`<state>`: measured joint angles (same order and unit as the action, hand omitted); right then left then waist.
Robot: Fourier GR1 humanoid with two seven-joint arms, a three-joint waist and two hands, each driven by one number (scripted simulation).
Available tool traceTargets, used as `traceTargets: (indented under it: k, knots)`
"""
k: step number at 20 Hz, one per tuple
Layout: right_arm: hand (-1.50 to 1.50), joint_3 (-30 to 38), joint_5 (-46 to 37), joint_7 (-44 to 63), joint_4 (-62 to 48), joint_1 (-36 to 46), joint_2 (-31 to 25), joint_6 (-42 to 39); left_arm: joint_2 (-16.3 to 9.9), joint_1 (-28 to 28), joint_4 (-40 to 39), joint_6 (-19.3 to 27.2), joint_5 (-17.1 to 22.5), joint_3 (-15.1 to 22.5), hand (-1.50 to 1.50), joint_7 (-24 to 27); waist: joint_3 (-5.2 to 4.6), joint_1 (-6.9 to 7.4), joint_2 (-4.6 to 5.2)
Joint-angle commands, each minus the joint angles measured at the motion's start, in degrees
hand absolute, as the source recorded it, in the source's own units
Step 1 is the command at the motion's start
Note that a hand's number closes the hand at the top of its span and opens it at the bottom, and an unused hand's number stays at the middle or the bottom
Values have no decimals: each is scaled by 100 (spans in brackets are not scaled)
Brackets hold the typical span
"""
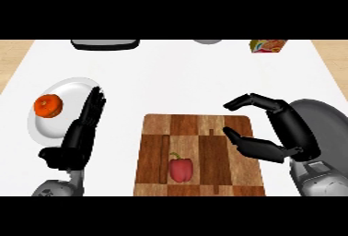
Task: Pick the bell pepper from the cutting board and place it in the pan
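The pepper (pixel 180 169) lies untouched on the cutting board (pixel 197 133). The right hand (pixel 272 138) hovers beside it, fingers apart, reaching; next it must descend leftward and close round it.

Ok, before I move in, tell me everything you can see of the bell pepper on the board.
The bell pepper is red and glossy, with a short greenish stem curling up from its far end. It lies on the wooden cutting board, in the near half, left of centre, on a light plank. Nothing touches it except the board. The right hand hovers open, fingers curved, over the board's right edge, apart from the pepper. It looks whole and uncut.
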<state>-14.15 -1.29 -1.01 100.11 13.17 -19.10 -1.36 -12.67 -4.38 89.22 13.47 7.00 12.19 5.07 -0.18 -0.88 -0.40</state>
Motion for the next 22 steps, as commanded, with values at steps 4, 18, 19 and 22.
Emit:
traceTargets:
  k: [4, 18, 19, 22]
  knots:
    - [-150, -740, -1123, -294, 1431, -1444, -455, 41, 175, 568, 324, -465, 156, 366, 0, 320, 15, 26, 10]
    - [-150, -2186, -2919, 2785, 1248, 452, -142, -1414, 175, 130, 168, -640, 138, 115, 0, 99, 8, 166, 39]
    - [-150, -2198, -2915, 2958, 1054, 662, -97, -1620, 287, 214, -74, -601, 27, 215, 0, 318, 6, 169, 47]
    - [-150, -2589, -3131, 3487, 695, 1053, 25, -2183, 528, -74, -5, -365, -89, 360, 0, -28, 7, 169, 49]
